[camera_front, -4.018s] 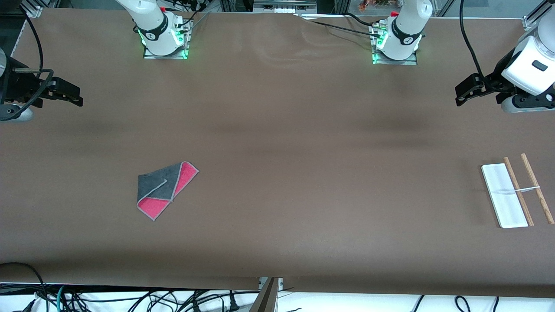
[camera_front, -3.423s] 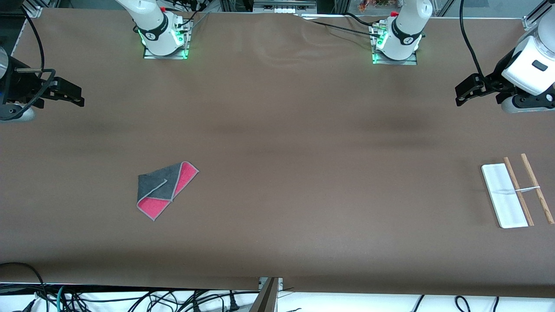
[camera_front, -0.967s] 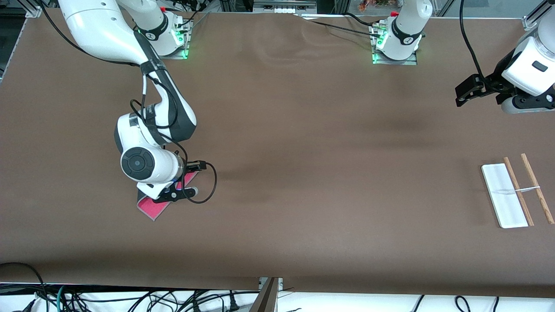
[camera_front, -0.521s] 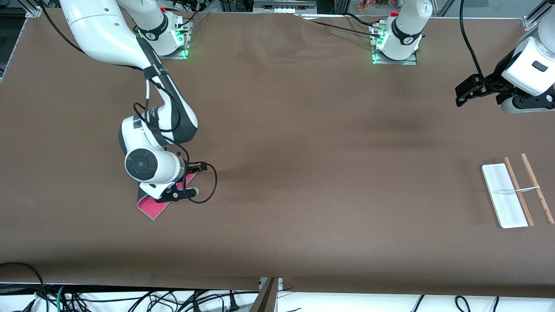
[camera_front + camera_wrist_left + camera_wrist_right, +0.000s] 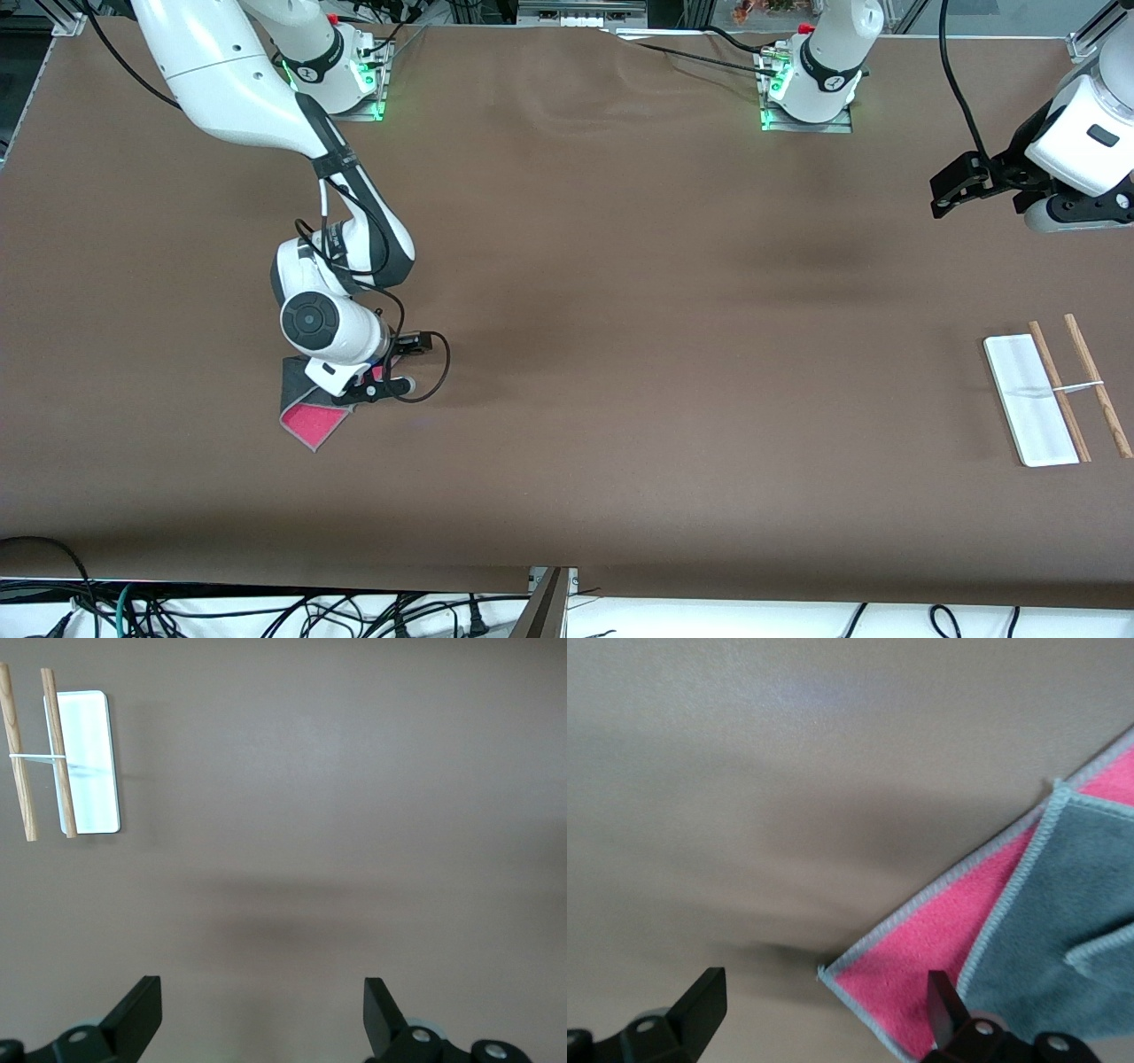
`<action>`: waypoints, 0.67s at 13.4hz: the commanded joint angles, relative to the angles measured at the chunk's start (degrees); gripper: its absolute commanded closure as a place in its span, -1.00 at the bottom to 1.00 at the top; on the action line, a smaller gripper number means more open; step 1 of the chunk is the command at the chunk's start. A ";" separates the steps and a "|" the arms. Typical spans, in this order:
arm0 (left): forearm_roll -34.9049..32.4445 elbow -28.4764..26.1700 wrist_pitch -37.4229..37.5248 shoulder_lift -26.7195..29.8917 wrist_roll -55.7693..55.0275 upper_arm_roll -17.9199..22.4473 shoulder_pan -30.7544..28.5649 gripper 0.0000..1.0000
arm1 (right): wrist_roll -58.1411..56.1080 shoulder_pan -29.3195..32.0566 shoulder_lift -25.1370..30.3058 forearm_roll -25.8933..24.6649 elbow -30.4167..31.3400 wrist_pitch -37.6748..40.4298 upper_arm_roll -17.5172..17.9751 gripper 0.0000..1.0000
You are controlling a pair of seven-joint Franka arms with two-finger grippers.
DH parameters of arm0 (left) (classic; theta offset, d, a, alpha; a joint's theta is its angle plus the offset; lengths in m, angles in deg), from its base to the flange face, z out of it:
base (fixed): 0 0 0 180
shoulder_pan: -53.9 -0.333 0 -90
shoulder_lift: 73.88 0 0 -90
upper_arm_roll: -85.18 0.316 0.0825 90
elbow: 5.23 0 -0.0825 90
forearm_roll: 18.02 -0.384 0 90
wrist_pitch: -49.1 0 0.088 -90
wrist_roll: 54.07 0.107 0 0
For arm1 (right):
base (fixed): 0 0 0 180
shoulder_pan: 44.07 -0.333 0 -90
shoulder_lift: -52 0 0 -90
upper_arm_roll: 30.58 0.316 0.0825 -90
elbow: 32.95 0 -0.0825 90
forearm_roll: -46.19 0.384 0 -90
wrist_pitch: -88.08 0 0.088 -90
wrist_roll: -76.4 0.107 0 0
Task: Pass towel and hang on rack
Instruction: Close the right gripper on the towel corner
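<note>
The towel [image 5: 306, 416] lies folded on the table toward the right arm's end, dark grey on top with pink-red showing. My right gripper [image 5: 359, 390] hangs low over the towel's corner that points toward the left arm's end. In the right wrist view this gripper [image 5: 822, 1003] is open, and the towel's [image 5: 1028, 930] pink corner lies between its fingers. The rack [image 5: 1032, 403] stands near the left arm's end, with a white base and two wooden rods. My left gripper [image 5: 941, 197] waits open above that end; in its wrist view the gripper [image 5: 261, 1014] is empty and the rack [image 5: 89, 762] shows farther off.
The brown table cover [image 5: 620, 354] is bare between the towel and the rack. The arms' bases [image 5: 337, 80] stand along the edge farthest from the front camera. Cables hang below the edge nearest the front camera.
My right arm has swung in from its end of the table to over the towel. In the last second it shifted slightly toward the left arm's end. The left arm has not moved.
</note>
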 commanded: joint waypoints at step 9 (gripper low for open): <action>-1.62 1.42 0.23 -0.62 0.28 -0.15 -0.05 -1.00 | 0.59 0.14 2.43 -0.30 6.99 -8.17 -0.18 -0.51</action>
